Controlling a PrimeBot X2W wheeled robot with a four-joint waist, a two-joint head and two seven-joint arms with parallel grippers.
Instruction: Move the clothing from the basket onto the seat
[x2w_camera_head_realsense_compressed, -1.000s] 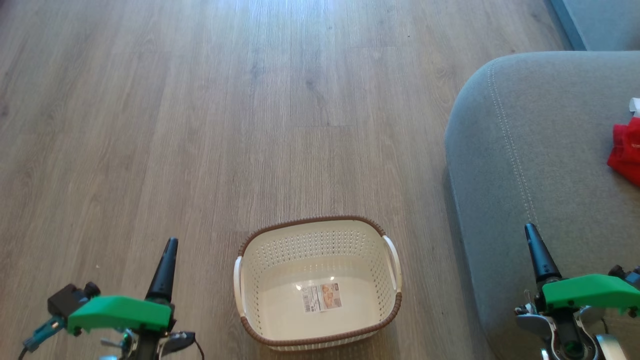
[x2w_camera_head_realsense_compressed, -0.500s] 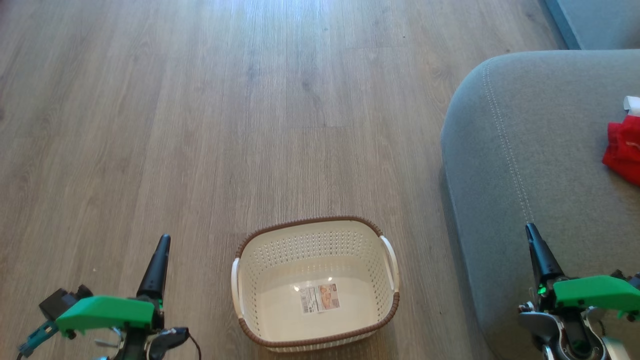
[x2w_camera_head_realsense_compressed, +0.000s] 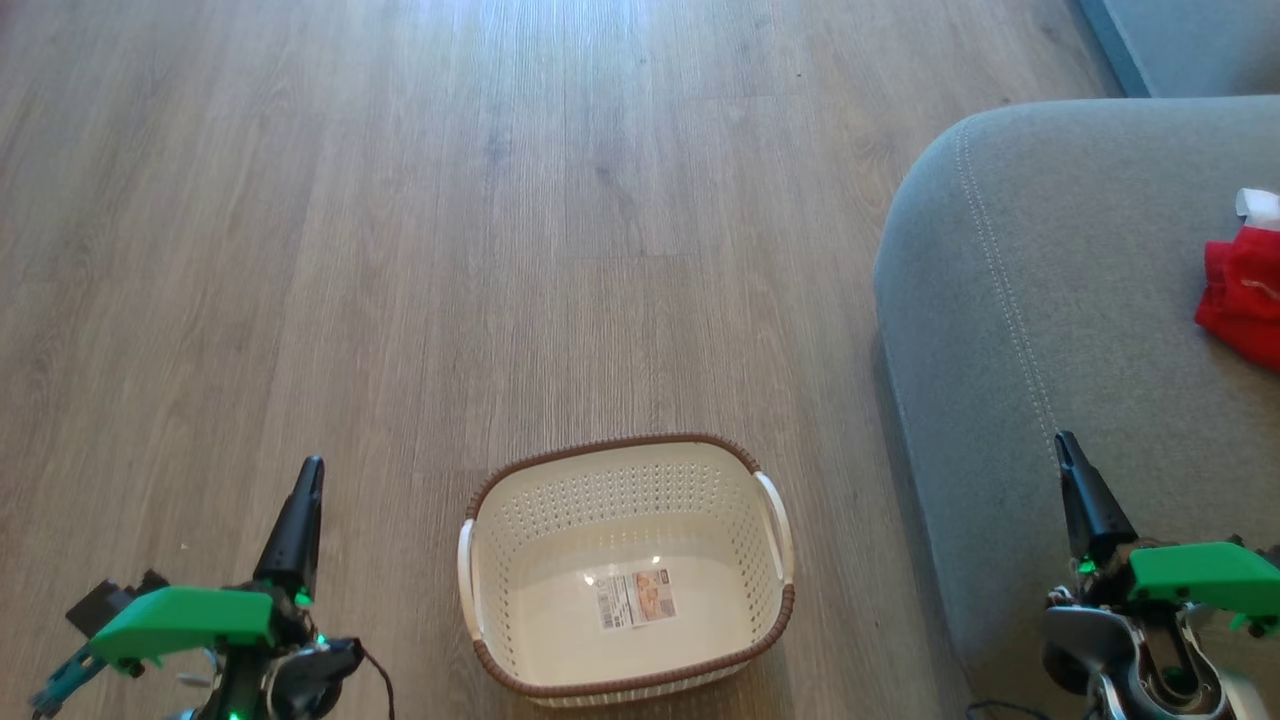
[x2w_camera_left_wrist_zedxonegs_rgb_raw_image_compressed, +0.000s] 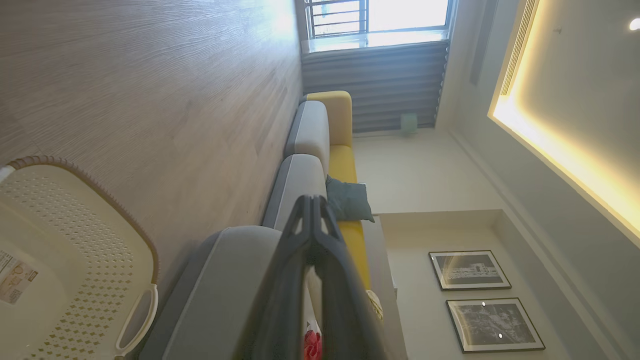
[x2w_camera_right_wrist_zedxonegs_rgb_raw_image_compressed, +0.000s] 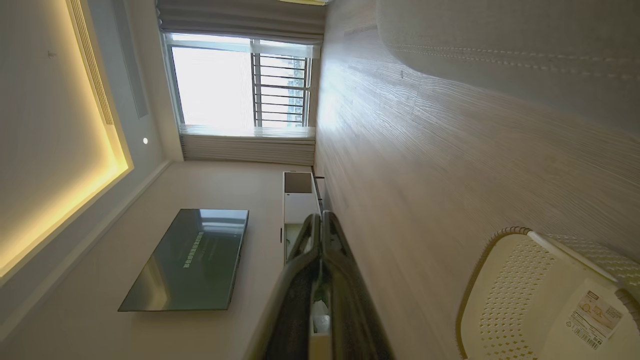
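Two grippers flank the scene, each with its fingers pressed together on nothing. At lower left, the left gripper hangs over the wood floor, near the basket, which stands to its right with its label sticker showing on the bare bottom. Further right, the right gripper hangs over the seat. The clothing lies on that seat at the far right edge, well apart from the right gripper, beyond its tips.
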